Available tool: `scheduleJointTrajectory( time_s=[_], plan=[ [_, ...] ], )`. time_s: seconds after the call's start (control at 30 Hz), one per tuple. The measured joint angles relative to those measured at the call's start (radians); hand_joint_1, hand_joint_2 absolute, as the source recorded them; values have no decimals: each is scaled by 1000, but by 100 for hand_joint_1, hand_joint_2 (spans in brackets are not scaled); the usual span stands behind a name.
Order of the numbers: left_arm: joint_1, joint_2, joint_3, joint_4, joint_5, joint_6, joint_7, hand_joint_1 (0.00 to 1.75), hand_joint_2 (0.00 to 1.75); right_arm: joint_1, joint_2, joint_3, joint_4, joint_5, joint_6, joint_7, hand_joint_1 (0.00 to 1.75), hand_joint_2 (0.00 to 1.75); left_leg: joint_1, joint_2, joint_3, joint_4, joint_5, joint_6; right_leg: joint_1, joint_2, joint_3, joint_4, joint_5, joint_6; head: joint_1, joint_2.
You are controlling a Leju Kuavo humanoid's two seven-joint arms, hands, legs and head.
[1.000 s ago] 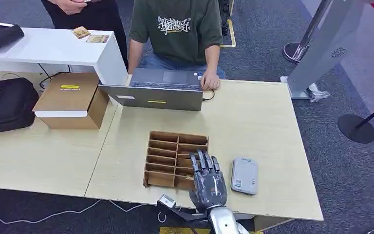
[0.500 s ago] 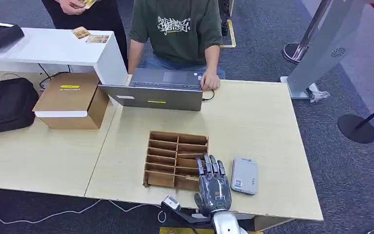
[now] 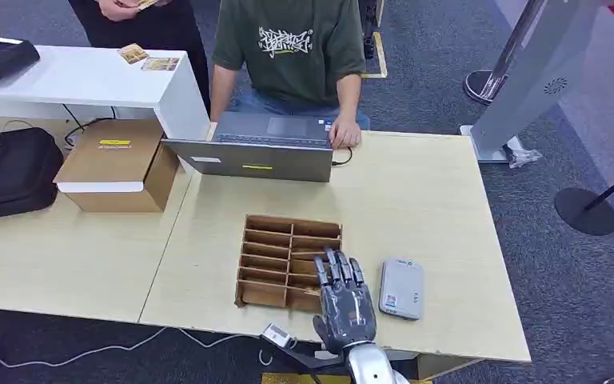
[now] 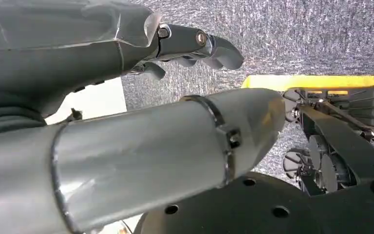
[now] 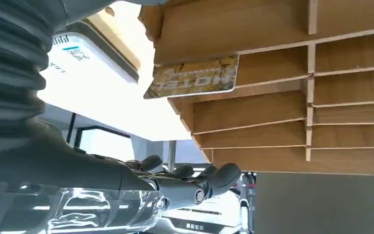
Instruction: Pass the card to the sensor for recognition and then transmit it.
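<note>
Your right hand point(image 3: 342, 300) sits at the lower centre of the head view, palm down, fingers extended and apart, holding nothing. Its fingertips point(image 3: 334, 260) overlap the lower right corner of the brown wooden slotted organiser tray point(image 3: 276, 250), which lies flat on the light wooden table point(image 3: 424, 200). Just right of the hand lies the grey rectangular card sensor point(image 3: 401, 288), close to it but not touching.

In the right wrist view you see the yellow patterned card point(image 5: 195, 78) standing in one slot of the tray, at the upper centre of the frame, with the hand's fingers apart from it.

Your left hand point(image 4: 190, 46) appears at the upper centre of the left wrist view, fingers extended with nothing in them, over grey carpet.

Farther up the head view, a grey open laptop point(image 3: 260, 148) rests on the table's far edge, with a person in a green shirt point(image 3: 288, 44) seated behind it. A closed brown cardboard box point(image 3: 116, 164) sits on the adjoining table at the left.
</note>
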State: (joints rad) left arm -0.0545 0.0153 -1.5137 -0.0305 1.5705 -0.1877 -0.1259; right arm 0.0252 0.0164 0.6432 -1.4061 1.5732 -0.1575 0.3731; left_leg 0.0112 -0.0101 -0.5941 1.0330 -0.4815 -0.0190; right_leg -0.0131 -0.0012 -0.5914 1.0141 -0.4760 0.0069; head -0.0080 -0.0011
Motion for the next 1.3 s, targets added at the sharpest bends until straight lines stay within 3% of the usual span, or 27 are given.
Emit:
scheduleJointTrajectory(
  time_s=[0.7,0.73,0.77,0.8,1.3],
  plan=[
    [0,0,0,0,0,-3,0,0,0,-5,6,-2,10,0,-4,-15,0,175,0,0,0,0,0,0,0,0,0,0,0,0,0,0],
    [0,0,0,0,0,-3,0,0,0,-6,8,-2,12,0,-4,-18,23,175,0,0,0,0,0,0,0,0,0,0,0,0,0,0],
    [0,1,0,0,0,-4,0,0,0,-6,8,-3,14,0,-4,-19,134,175,0,0,0,0,0,0,0,0,0,0,0,0,0,0],
    [0,1,0,0,0,-4,0,0,0,-7,9,-3,16,0,-5,-22,173,175,0,0,0,0,0,0,0,0,0,0,0,0,0,0],
    [1,3,9,0,0,-5,0,0,0,-13,25,-22,51,0,-17,-42,175,175,0,0,0,0,0,0,0,0,0,0,0,0,0,0]
  ],
)
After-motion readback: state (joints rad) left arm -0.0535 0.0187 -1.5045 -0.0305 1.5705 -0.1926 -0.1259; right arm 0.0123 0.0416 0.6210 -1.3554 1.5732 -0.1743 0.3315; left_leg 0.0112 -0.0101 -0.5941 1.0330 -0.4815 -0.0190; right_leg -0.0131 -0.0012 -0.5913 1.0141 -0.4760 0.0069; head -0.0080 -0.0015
